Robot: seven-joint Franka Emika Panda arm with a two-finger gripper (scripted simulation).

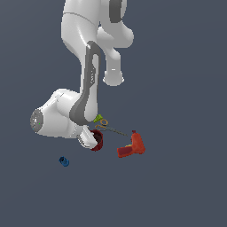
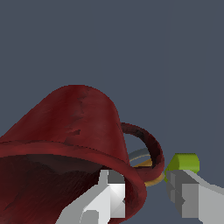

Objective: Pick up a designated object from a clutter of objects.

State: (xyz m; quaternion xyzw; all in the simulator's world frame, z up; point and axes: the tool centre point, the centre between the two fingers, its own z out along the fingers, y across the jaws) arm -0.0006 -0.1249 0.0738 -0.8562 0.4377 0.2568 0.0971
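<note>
The dark red mug [image 1: 99, 141] lies on the floor under my wrist, between the arm and the drill. In the wrist view the mug [image 2: 74, 118] fills the lower left of the frame, with its dark inside toward the camera and its handle [image 2: 148, 142] to one side. My gripper [image 1: 91, 139] is down at the mug. In the wrist view the gripper [image 2: 146, 194] is open and straddles the mug's rim near the handle. One finger [image 2: 111, 197] is inside the mug and the other finger [image 2: 188, 197] is outside, with a gap left to the wall.
An orange-red drill [image 1: 131, 146] lies at the exterior view's right of the mug. Thin scissors [image 1: 106, 127] and a small green block [image 1: 99, 118] lie just behind the mug; the block [image 2: 183, 162] sits by the outer finger. A tiny blue cylinder [image 1: 64, 161] lies apart at the exterior view's left.
</note>
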